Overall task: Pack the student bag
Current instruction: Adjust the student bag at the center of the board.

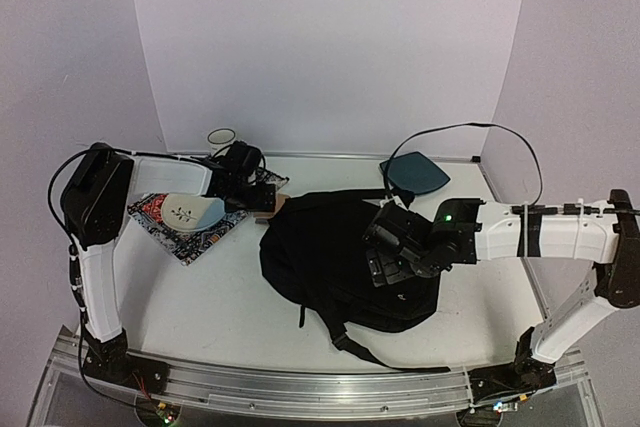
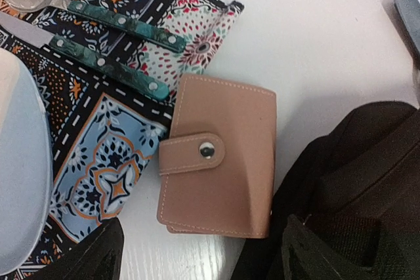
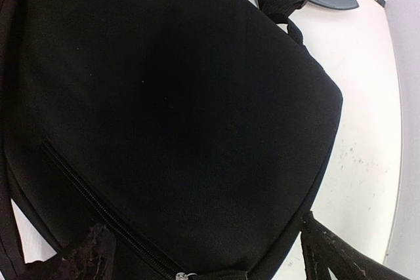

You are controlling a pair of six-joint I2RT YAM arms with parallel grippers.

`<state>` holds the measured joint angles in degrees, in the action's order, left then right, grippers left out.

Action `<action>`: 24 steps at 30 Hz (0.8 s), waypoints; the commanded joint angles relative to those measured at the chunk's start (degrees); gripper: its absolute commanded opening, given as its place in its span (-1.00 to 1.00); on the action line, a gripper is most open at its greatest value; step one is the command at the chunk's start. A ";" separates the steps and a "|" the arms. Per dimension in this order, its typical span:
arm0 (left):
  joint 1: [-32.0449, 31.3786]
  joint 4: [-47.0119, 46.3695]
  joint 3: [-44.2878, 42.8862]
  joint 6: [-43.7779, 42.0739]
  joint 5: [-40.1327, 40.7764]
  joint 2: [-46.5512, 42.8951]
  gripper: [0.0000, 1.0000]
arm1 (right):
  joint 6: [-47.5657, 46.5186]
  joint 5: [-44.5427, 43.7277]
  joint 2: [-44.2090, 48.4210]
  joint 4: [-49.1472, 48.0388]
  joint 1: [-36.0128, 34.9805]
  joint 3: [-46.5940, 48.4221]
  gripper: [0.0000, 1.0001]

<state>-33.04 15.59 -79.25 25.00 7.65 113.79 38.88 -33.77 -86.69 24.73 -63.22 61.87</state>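
Roughly crosswise, flat student bag [image 1: 325,257], straps [image 1: 345,340] nearward; left end effector [image 2: 203,254], right end effector [image 3: 210,254] both released.

Backpack [image 3: 164,96]: plain black all over, straps and zip included.
Wallet [image 2: 220,162]: dusty tan-pink, pale stitching, silver snap.
Cloth mat [image 2: 98,142]: patchwork print on navy. Orange-and-blue medallions, red dots on white, white dashed lines between the panels.
Spoon [image 2: 125,21] and knife [image 2: 105,67]: mottled teal-green handles with silver rivets.
Plate [image 2: 20,162]: pale bluish white.
Pad [image 1: 415,173]: dark teal, no pattern.
Mug [image 1: 221,137]: white with a dark rim.
Table [image 1: 220,297]: white.
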 commanded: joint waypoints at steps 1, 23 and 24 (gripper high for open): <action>-4.29 0.47 1.12 1.54 -0.77 -1.09 0.68 | -0.25 -2.43 -0.56 1.05 -0.27 1.94 0.96; -5.60 3.30 -4.86 1.16 8.51 -0.64 0.81 | -0.02 -3.23 0.03 0.31 -0.23 0.98 0.96; -5.28 3.58 -5.81 0.92 8.33 0.55 0.82 | -0.06 -3.33 0.07 0.31 -0.22 1.04 0.97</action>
<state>-41.32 18.03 -80.50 26.48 13.18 114.45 38.74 -34.64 -87.22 23.11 -63.22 61.89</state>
